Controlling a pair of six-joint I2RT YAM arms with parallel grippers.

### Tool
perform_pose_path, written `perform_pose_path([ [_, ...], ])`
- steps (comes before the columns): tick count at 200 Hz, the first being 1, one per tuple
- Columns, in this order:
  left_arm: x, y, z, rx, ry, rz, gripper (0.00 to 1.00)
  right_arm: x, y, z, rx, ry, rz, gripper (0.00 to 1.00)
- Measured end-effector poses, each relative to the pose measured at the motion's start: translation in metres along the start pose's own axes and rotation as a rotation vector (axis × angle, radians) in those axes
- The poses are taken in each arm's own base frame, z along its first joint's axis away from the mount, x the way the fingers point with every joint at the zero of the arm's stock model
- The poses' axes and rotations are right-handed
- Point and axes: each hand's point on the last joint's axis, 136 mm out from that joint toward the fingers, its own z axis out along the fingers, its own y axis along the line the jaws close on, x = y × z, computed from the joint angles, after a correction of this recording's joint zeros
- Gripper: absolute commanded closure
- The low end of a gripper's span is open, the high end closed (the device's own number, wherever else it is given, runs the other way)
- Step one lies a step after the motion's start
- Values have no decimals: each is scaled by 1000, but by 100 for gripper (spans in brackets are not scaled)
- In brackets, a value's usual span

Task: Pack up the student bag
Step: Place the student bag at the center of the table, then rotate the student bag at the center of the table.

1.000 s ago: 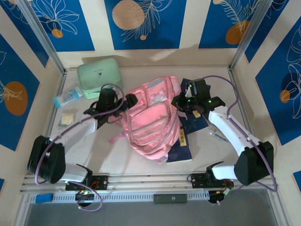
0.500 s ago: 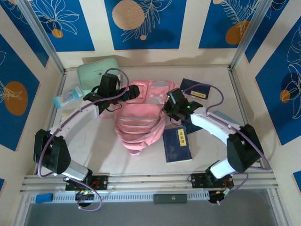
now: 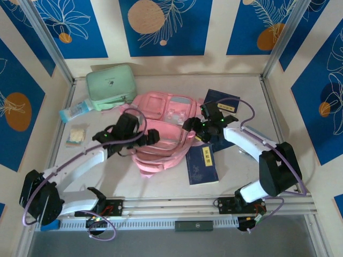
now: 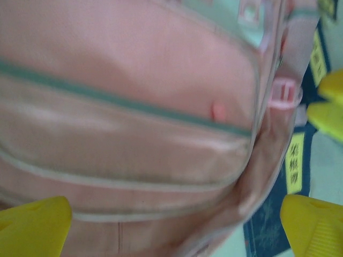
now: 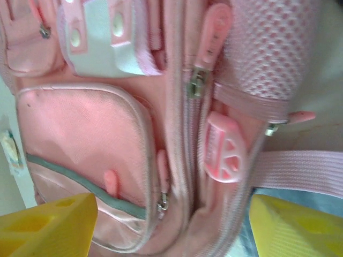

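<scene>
- A pale table (image 3: 107, 171) sits inside cream walls with blue leaf-patterned panels.
- The student bag (image 3: 161, 110) lies flat at the middle of the table, front pockets facing up, between the two arms.
- In the right wrist view, its front shows a grey-green zip line (image 5: 80, 176), a pink rubber badge (image 5: 224, 147) and a mesh side pocket (image 5: 268, 48).
- The left gripper (image 3: 148, 136) is over the bag's left half. In its wrist view the yellow fingers (image 4: 32, 225) stand wide apart with the pocket fabric beyond them, and nothing is pinched.
- The right gripper (image 3: 189, 126) is at the bag's right edge. Its fingers (image 5: 48, 225) are also spread well apart over the zipper, gripping nothing.
- A navy booklet with a yellow label (image 3: 202, 164) lies just beside the bag's near right corner.
- A second navy booklet (image 3: 228, 103) lies at the far right, partly under the right arm.
- A mint green case (image 3: 111, 84) stands at the far left, near the bag's top corner.
- A blue-and-white bottle (image 3: 77, 111) and a small packet (image 3: 76, 134) lie by the left edge, well apart from the bag.
</scene>
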Motion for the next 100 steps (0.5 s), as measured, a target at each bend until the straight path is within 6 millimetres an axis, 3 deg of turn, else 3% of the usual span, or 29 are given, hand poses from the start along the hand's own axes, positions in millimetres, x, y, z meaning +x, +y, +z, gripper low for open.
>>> perform_pose_path([
  [35,42,6,-6,-17,18,-17,1,13,-6,5,-18,106,-40,29],
  [54,50,20,-5,-39,-2,-67,1,19,-12,17,-9,156,-48,38],
  [80,62,34,14,-57,9,-109,0,30,-16,32,-3,219,-51,54],
  [100,58,39,20,-79,-3,-122,1,40,-10,35,-4,239,-77,61],
])
